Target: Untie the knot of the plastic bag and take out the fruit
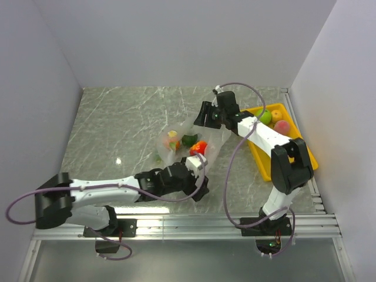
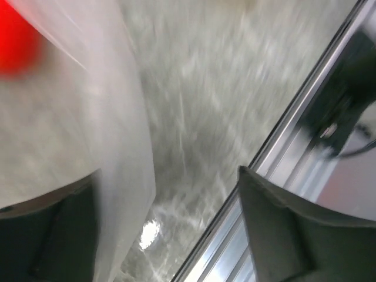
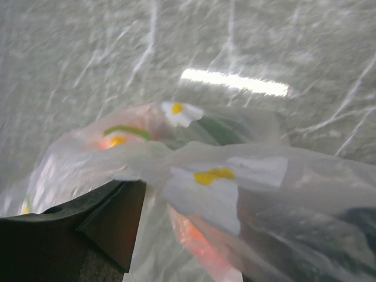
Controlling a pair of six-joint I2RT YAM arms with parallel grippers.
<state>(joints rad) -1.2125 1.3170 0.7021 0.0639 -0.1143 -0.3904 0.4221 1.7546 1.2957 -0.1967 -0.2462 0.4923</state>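
Note:
The clear plastic bag point(image 1: 187, 144) lies mid-table with a red fruit point(image 1: 200, 147), a dark green one point(image 1: 189, 140) and a peach-yellow one point(image 1: 172, 141) inside. I cannot make out the knot. My left gripper point(image 1: 198, 172) sits at the bag's near edge. In the left wrist view it point(image 2: 167, 176) is open, bag film point(image 2: 117, 153) lies over its left finger point(image 2: 47, 235), and the red fruit point(image 2: 14, 38) is a blur. My right gripper point(image 1: 205, 116) is at the bag's far edge. In the right wrist view it point(image 3: 244, 200) has wide jaws with bag film point(image 3: 235, 176) draped between them.
A yellow tray point(image 1: 294, 154) stands at the right with a green fruit point(image 1: 264, 116), an orange one point(image 1: 276, 115) and a pink one point(image 1: 283, 126). White walls enclose the marble table point(image 1: 117, 129). A metal rail point(image 1: 194, 223) runs along the near edge.

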